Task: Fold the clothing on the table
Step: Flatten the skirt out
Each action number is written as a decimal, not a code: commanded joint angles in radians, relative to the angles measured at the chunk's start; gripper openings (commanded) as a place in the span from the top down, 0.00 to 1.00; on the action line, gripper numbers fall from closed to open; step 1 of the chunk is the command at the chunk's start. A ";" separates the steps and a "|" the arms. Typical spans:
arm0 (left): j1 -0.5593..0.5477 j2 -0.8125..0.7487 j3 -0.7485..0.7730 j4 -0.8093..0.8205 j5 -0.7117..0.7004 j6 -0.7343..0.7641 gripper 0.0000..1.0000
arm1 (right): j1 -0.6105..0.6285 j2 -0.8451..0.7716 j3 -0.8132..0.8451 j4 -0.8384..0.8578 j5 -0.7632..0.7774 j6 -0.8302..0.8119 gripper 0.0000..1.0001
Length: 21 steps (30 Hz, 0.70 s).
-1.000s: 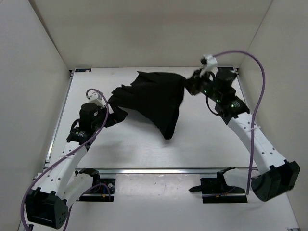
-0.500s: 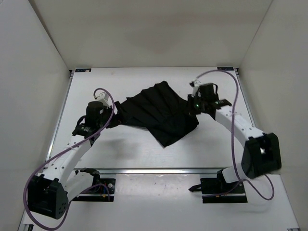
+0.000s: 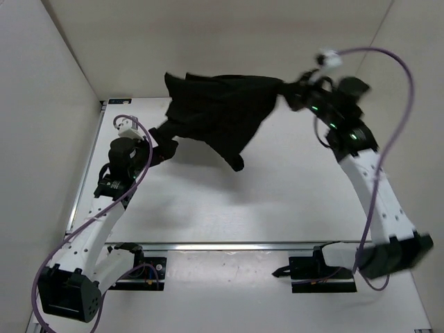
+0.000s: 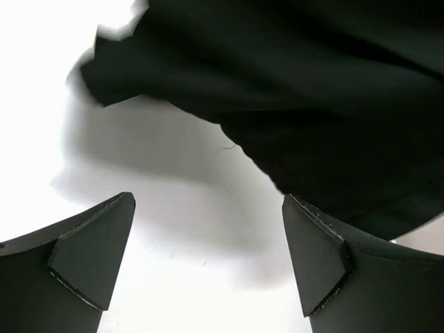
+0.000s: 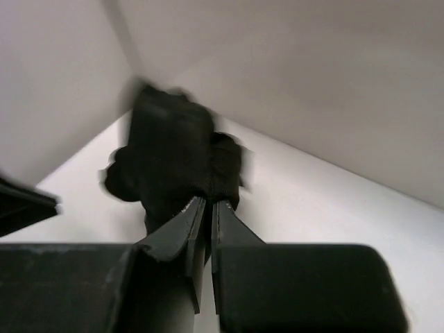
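The black clothing hangs in the air above the far half of the white table, spread like a fan. My right gripper is raised high at the back right and is shut on one end of the clothing. The fabric's lower left end droops toward my left gripper, which stands wide open well above the table. In the left wrist view the clothing hangs just ahead of and above the open fingers, with only table between them.
White enclosure walls close in the table on the left, back and right. A silver rail runs along the near edge, with the arm mounts just below it.
My right gripper dipped low toward the middle of the table, then swung up and back to the right, lifting the clothing off the surface. The left arm shifted slightly left, still open.
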State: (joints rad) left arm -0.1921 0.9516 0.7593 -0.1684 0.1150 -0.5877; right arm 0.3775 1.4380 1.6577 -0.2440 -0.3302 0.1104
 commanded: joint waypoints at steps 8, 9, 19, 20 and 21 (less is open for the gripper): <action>-0.058 0.042 0.091 0.012 0.032 -0.020 0.01 | -0.290 -0.065 -0.772 -0.029 0.045 0.124 1.00; -0.069 0.042 0.089 0.001 0.032 -0.017 0.01 | -0.260 -0.062 -0.788 -0.052 0.071 0.124 1.00; -0.092 0.147 0.132 -0.025 0.037 -0.006 0.02 | -0.088 0.126 -0.445 -0.135 -0.082 0.104 1.00; -0.092 0.148 0.136 -0.022 0.034 -0.001 0.01 | -0.039 0.157 -0.400 -0.159 -0.107 0.079 1.00; -0.073 0.160 0.133 -0.019 0.028 0.003 0.02 | -0.019 0.194 -0.301 -0.175 -0.128 0.055 1.00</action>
State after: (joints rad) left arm -0.2825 1.1118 0.8444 -0.1951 0.1421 -0.5945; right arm 0.2703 1.5715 1.1801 -0.4091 -0.3523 0.2298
